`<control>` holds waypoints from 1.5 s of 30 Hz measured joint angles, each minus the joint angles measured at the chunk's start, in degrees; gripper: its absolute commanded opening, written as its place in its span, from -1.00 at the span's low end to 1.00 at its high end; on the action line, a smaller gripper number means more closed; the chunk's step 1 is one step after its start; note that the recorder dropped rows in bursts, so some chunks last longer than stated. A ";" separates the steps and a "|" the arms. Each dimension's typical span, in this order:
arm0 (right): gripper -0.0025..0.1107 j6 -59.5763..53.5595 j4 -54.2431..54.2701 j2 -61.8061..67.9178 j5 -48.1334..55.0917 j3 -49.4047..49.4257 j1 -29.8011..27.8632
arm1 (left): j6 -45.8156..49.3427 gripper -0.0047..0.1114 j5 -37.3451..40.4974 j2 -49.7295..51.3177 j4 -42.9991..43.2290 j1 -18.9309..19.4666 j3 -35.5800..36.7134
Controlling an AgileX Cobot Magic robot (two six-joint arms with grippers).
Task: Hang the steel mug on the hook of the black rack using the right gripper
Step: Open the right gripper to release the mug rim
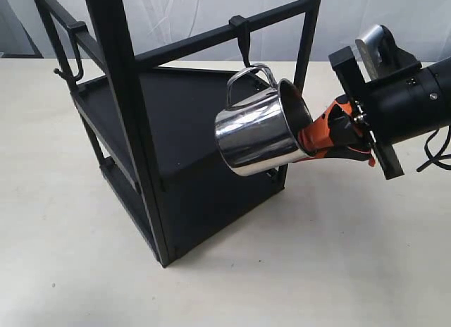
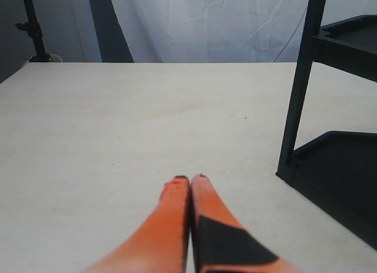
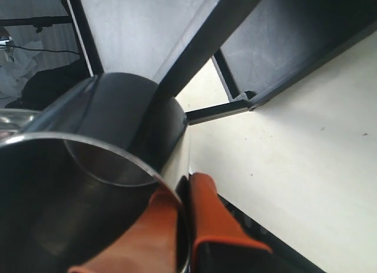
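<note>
The steel mug (image 1: 259, 130) hangs in the air, tipped on its side, its mouth toward my right gripper (image 1: 310, 145). That gripper is shut on the mug's wall, one orange finger inside and one outside (image 3: 203, 205). The looped handle (image 1: 248, 79) points up, just below the short peg hook (image 1: 242, 38) clipped on the black rack's (image 1: 141, 115) top crossbar; whether they touch is unclear. In the right wrist view the mug (image 3: 100, 185) fills the near side. My left gripper (image 2: 189, 180) is shut, empty, well above the table, not seen in the exterior view.
A thin curved hook (image 1: 74, 56) hangs on the rack's left side rail. The rack's post (image 2: 300, 85) and lower shelf (image 2: 339, 167) stand close beside the left gripper. A pale table (image 1: 338, 256) carries everything; a white curtain hangs behind.
</note>
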 measured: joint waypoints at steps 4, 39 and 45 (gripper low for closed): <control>-0.85 0.00 0.00 0.00 0.00 0.00 0.00 | 0.00 -0.89 0.00 0.00 0.00 0.00 0.00; -0.35 0.24 0.00 -1.27 -0.90 0.19 0.00 | 0.00 -0.89 -0.23 0.00 0.00 0.00 0.00; -0.35 0.24 0.00 -1.56 -0.90 0.19 0.00 | 0.00 -0.89 -0.23 0.00 0.00 0.00 0.00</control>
